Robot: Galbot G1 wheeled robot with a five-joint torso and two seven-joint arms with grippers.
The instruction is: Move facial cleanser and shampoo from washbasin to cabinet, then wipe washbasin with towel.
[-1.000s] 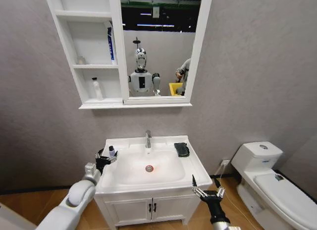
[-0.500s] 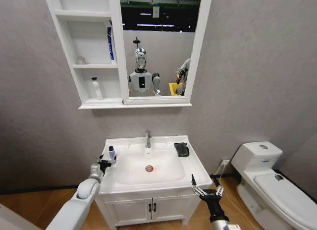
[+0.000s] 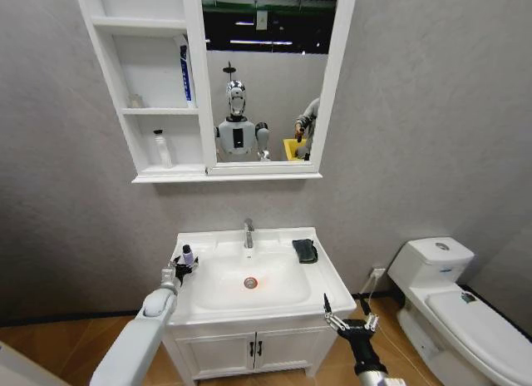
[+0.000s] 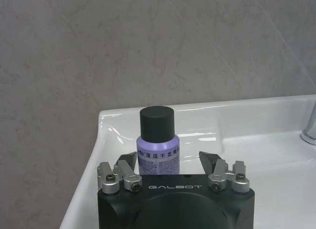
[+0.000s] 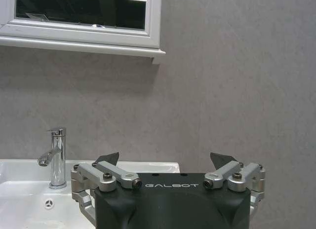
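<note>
Left gripper (image 4: 168, 162) jaws open around purple bottle (image 4: 157, 142) on washbasin (image 3: 324, 274) rim, right gripper (image 3: 347, 321) open, idle below front edge.

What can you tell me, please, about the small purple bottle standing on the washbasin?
The purple bottle is a small cylinder with a lilac, plastic-looking body, a black round cap and a label of printed characters. It stands upright on the back left corner of the white washbasin, near the grey wall. The left gripper is open, a finger on either side of the bottle; whether they touch it cannot be told.

Spread-jawed right gripper (image 5: 168, 162) facing wall
</note>
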